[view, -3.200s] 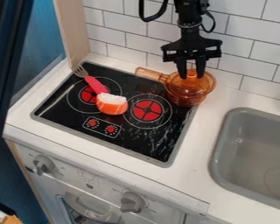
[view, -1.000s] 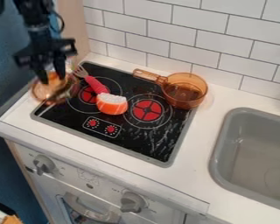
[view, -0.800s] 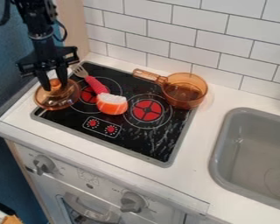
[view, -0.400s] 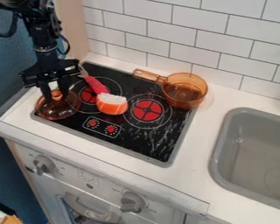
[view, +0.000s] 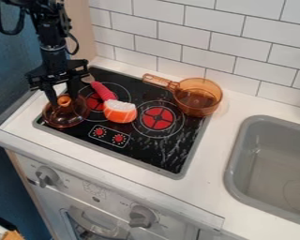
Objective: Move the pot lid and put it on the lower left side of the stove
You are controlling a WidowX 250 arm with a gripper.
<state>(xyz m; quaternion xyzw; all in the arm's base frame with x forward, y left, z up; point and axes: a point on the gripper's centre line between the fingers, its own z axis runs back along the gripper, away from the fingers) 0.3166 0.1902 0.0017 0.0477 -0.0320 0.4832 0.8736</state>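
The orange see-through pot lid (view: 63,117) was at the 9 o'clock side of the black stove top (view: 143,152), low over the glass and overlapping its grey edge, though I could not tell whether its whole rim touched. Its round knob (view: 64,99) pointed up, and the black hand (view: 64,101) hung right at it — whether clenched on the knob or already released, I could not tell. The arm (view: 51,35) came in from 11 o'clock in the view. The orange pot (view: 199,97) stood upright at the stove's 2 o'clock corner, well apart from the lid, its handle (view: 157,81) pointing to 10 o'clock. Between lid and pot lay a fork with a pink handle (view: 103,91), its tines toward 11 o'clock, and by its lower end sat an orange-and-white toy sushi piece (view: 120,112). One red burner (view: 157,117) showed just beyond the sushi at 4 o'clock; another (view: 93,103) was partly covered, between the lid and the fork. The printed control panel (view: 109,136) lay at 7 o'clock from the sushi. The grey sink (view: 265,178) was set into the white counter (view: 209,164) at 4 o'clock — well apart from the lid.
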